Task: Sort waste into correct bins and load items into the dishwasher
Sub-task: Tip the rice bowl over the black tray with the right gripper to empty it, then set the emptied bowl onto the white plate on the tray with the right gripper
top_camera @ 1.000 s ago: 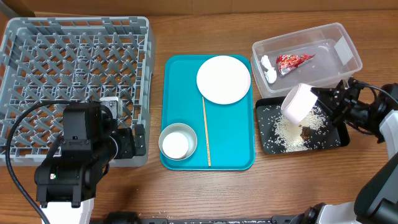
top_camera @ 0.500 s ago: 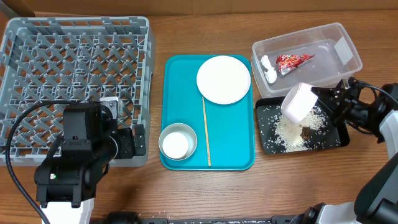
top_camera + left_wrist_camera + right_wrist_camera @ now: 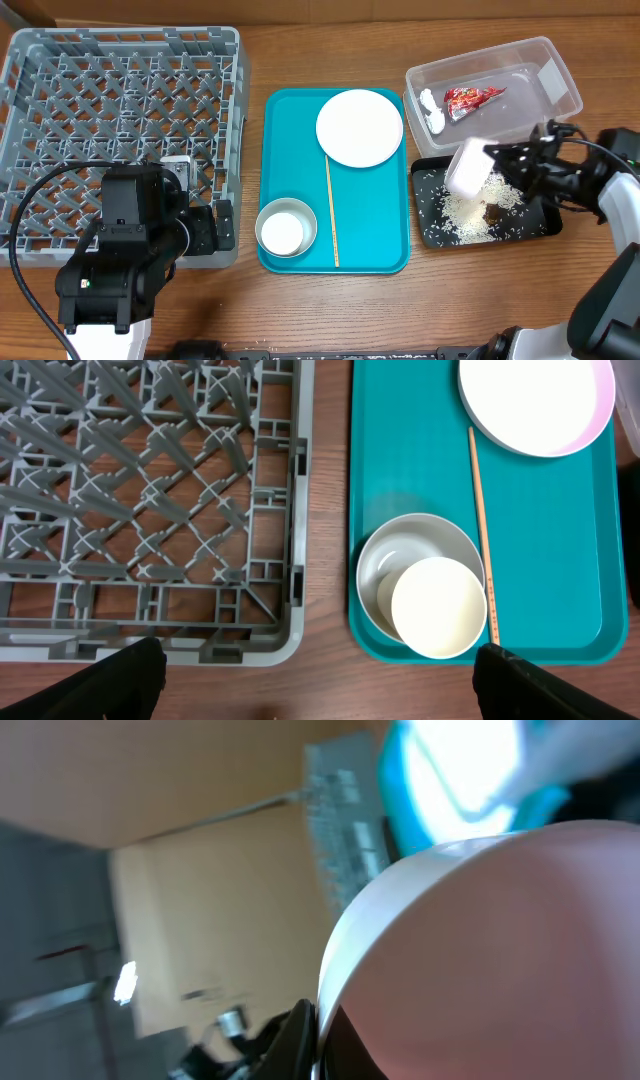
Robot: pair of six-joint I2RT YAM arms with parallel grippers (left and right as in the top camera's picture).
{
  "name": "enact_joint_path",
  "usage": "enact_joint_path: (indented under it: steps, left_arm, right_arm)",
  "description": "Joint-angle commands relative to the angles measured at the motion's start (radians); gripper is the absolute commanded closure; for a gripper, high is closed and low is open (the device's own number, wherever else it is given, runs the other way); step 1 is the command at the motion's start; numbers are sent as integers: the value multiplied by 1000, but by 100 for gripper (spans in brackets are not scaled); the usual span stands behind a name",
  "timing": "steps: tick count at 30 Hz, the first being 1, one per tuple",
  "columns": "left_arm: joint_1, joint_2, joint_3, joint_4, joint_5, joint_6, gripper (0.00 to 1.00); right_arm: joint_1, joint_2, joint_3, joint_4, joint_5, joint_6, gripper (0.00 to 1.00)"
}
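Note:
My right gripper (image 3: 492, 158) is shut on the rim of the pale pinkish bowl (image 3: 467, 167), holding it tipped on its side over the black tray (image 3: 545, 226). Loose rice (image 3: 462, 210) and a brown scrap (image 3: 493, 211) lie in that tray. In the right wrist view the bowl (image 3: 500, 950) fills the lower right of the frame, with one dark finger (image 3: 300, 1032) on each side of its rim. The clear tub (image 3: 562, 72) holds the red-and-white wrapper (image 3: 470, 99) and the tissue (image 3: 432, 110). My left gripper (image 3: 320, 695) stands open over the grey rack's (image 3: 120, 100) front right corner.
The teal tray (image 3: 375, 220) carries the white plate (image 3: 359, 127), the wooden stick (image 3: 331, 215) and the grey bowl (image 3: 268, 214) with the white cup (image 3: 283, 233) in it. In the left wrist view the cup (image 3: 440, 607) sits just ahead of the right fingertip.
My right gripper has carried the tipped bowl a little to the left over the black tray. The left arm has not moved.

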Motion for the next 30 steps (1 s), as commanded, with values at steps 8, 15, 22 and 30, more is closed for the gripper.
enact_joint_path:
  steps: [8,15,22,30]
  left_arm:
    - [-6,1,18,0,0,-14,0]
    - [-6,1,18,0,0,-14,0]
    - [-6,1,18,1,0,-14,0]
    - [-6,1,18,1,0,-14,0]
  right_arm:
    - [50,-8,3,-43,-203,-338,96]
    - [70,-8,3,-86,125,-270,96]
    - [112,-22,57,-206,274,-431,96]
    - [303,-28,315,-429,496,-566,96]
